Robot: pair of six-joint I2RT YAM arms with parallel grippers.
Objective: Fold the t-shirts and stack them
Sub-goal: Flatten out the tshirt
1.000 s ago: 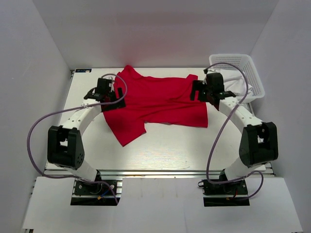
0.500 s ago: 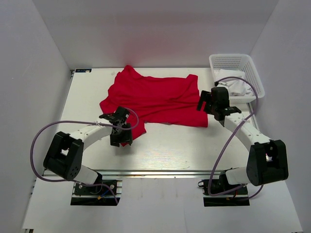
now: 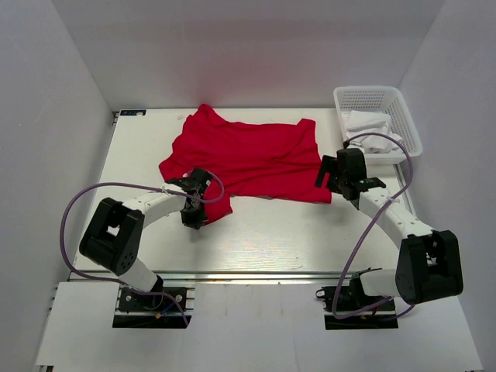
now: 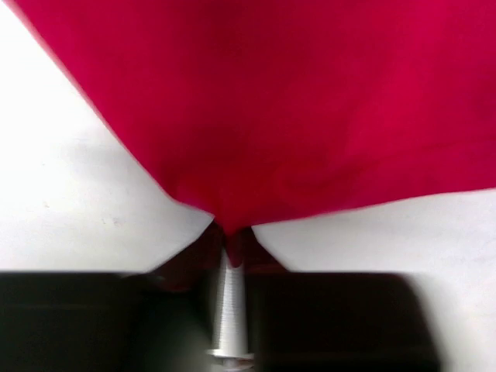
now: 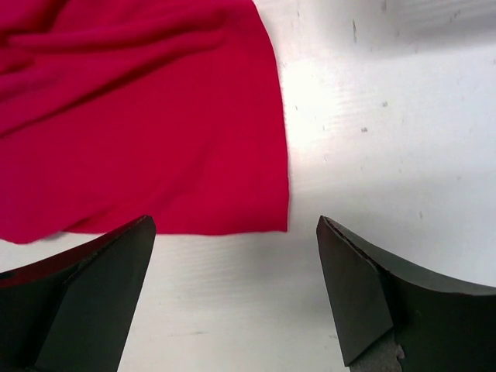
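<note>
Red t-shirt corner pinched by low-reaching left claw; right claw gapes.

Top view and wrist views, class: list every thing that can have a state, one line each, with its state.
red t-shirt: unfolded, spread out, wrinkled.
left gripper: shut on the red t-shirt's near-left corner.
right gripper: open, empty, by the shirt's near-right corner.
white basket: upright, holding white cloth.
</note>
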